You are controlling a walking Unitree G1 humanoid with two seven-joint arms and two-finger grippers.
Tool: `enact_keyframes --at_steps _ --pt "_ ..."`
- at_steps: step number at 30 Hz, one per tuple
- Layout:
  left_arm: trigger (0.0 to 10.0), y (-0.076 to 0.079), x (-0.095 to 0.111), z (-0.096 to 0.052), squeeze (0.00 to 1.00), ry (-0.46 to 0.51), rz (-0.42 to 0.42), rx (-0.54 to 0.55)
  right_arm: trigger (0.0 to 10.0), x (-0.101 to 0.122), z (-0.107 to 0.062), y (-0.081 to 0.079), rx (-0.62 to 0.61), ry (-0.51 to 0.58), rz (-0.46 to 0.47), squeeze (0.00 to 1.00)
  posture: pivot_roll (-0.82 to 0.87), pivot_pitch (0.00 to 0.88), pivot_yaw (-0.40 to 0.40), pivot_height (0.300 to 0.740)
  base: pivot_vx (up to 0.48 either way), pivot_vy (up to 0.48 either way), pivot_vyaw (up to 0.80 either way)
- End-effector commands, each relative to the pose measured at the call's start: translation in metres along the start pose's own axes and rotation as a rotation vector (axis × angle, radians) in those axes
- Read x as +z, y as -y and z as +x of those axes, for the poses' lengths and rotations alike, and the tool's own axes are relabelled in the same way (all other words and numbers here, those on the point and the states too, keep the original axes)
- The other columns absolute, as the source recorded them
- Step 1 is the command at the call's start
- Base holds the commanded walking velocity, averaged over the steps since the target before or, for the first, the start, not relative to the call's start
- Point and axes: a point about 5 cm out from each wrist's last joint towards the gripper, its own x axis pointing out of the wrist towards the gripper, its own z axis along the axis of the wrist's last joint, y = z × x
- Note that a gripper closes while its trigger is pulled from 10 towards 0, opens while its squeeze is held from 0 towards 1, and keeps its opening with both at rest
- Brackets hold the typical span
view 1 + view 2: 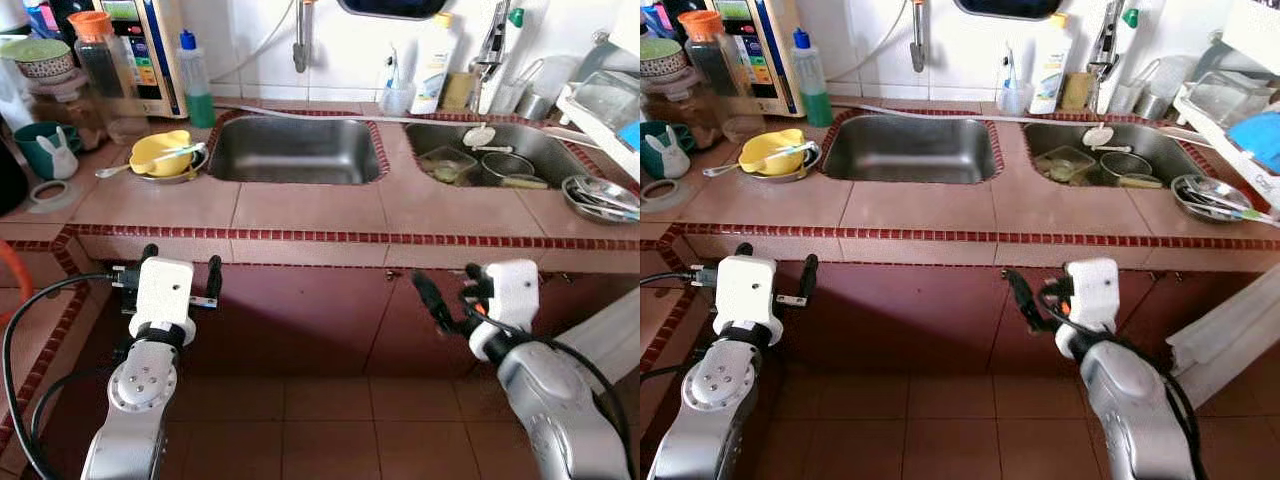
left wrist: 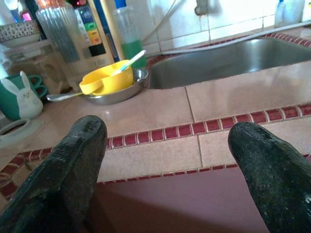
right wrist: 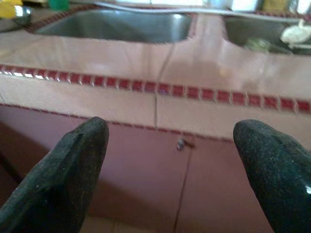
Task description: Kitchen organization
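A tiled counter (image 1: 300, 205) holds two steel sinks. The left sink (image 1: 293, 150) is bare; the right sink (image 1: 490, 160) holds a glass container, a pot and a lid. A yellow bowl (image 1: 160, 153) with a spoon sits in a metal dish left of the sinks, also seen as the yellow bowl (image 2: 104, 80) in the left wrist view. My left gripper (image 1: 182, 257) is open a little above the counter top's height, in front of the cabinet. My right gripper (image 1: 447, 282) is open at the same height, in front of the right sink. Neither holds anything.
A green mug with a white rabbit (image 1: 45, 150), a jar with an orange lid (image 1: 100, 55), a water purifier (image 1: 150, 50) and a green soap bottle (image 1: 197, 80) stand at back left. A metal plate with utensils (image 1: 600, 195) and a dish rack (image 1: 610, 100) are at right. Red cabinet doors (image 1: 300, 320) face me.
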Motion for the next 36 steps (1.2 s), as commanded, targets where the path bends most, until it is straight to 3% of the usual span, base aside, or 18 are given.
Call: enact_keyframes --at_steps 1,10,14,16,22,36 --pt "10.0 0.001 0.007 0.005 0.0 0.028 0.0 -0.003 10.0 0.004 -0.002 -0.004 0.002 0.015 -0.002 0.0 0.01 0.0 0.008 0.74 0.0 0.0 0.0" --pt "10.0 0.003 0.009 0.006 0.0 0.033 -0.008 -0.015 10.0 0.014 0.012 -0.016 -0.01 0.067 0.03 0.0 0.02 0.0 0.014 0.74 0.0 0.0 0.0" --pt "10.0 -0.001 0.012 0.006 0.0 0.048 -0.019 0.027 10.0 0.027 0.025 -0.019 0.002 0.113 0.017 0.0 0.03 0.0 0.004 0.74 0.0 0.0 0.0" --pt "10.0 0.001 0.014 0.006 0.0 0.05 -0.058 0.007 10.0 0.033 0.031 -0.02 0.006 0.131 0.017 0.0 0.03 0.0 0.004 0.74 0.0 0.0 0.0" --pt "10.0 0.002 0.021 0.005 0.0 0.078 -0.074 -0.003 10.0 0.051 0.04 -0.024 0.028 0.183 -0.002 0.0 0.04 0.0 -0.004 0.74 0.0 0.0 0.0" --pt "10.0 0.004 0.022 0.005 0.0 0.079 -0.09 -0.023 10.0 0.053 0.038 -0.026 0.032 0.188 0.007 0.0 0.03 0.0 -0.006 0.74 0.165 0.0 0.0"
